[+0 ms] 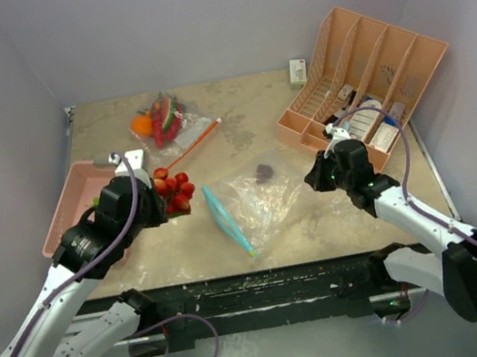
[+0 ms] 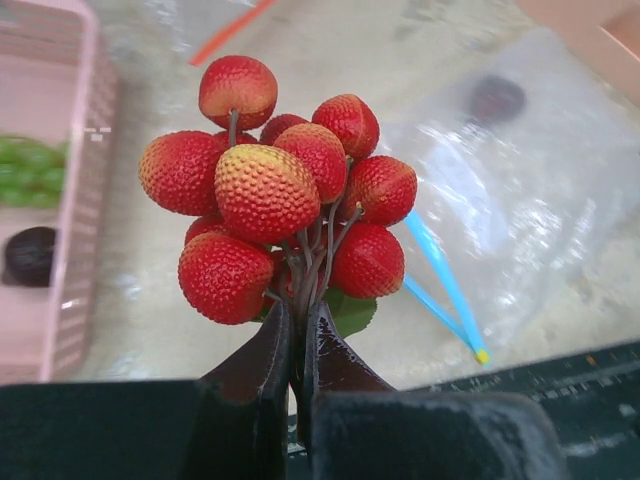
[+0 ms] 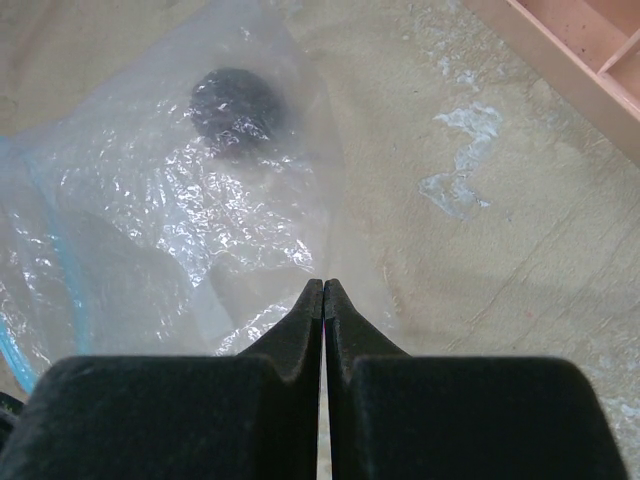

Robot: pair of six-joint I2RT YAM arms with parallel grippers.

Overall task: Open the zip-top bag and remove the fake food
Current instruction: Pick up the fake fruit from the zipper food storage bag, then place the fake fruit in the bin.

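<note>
Black fingers of the left gripper [image 2: 301, 318] fill the bottom of the left wrist view, pinched together on the thin stems of a bunch of red lychees [image 2: 280, 190], which stands up above the fingertips with a bit of green leaf at its base. From the top view this bunch is held off the table, between the pink tray [image 1: 61, 210] on the left and the zip-top bag [image 1: 261, 200] in the middle. The bag lies flat and crumpled, its blue zip strip [image 1: 226, 218] facing the left arm, and one dark plum [image 3: 232, 103] sits inside it near the far end. The right gripper [image 3: 323, 288] has its jaws pressed tight together at the bag's right edge; whether any film is caught between them cannot be told. In the tray lie a second plum [image 2: 30, 255] and a blurred green piece [image 2: 28, 170]. Further back on the table rests a heap of orange, red and green fake food [image 1: 159, 121], with the orange zip strip of its clear bag just beside it. At the right rear stands a peach organiser [image 1: 383, 56] holding small boxes
</note>
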